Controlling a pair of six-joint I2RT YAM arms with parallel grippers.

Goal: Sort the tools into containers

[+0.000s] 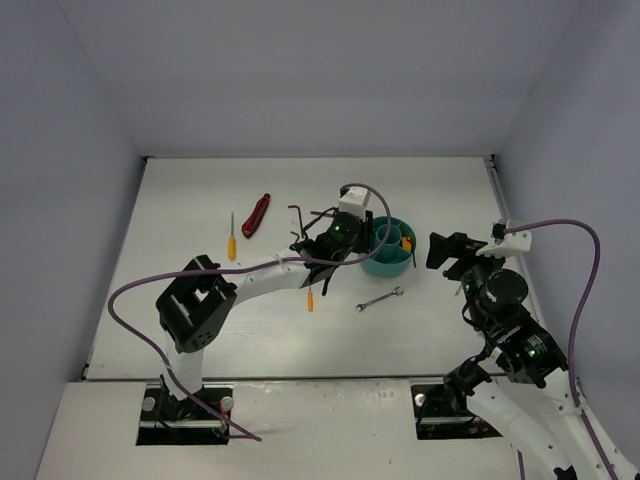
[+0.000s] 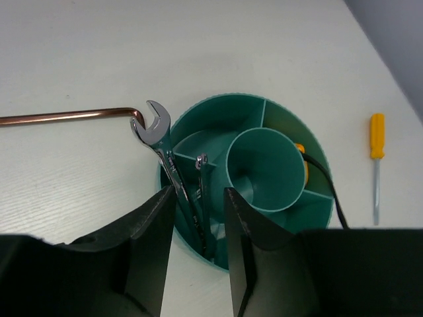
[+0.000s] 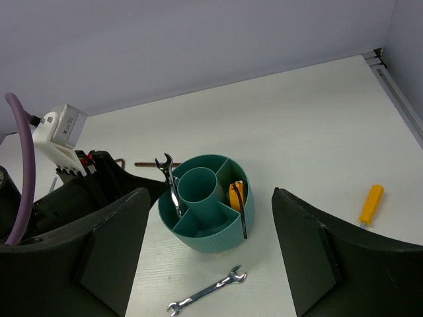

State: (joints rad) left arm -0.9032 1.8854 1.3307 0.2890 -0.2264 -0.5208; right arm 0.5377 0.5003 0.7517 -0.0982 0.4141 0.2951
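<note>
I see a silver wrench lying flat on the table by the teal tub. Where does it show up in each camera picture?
Top external: the loose wrench lies right of centre, just below the teal tub.
Left wrist: not in it; the tub shows.
Right wrist: the wrench is at bottom centre, below the tub.
Shared landmark: the teal tub.

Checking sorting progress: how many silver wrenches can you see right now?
3. A larger wrench and a smaller wrench stand in the teal tub; a third wrench lies on the table beside it. Others may be hidden.
</note>
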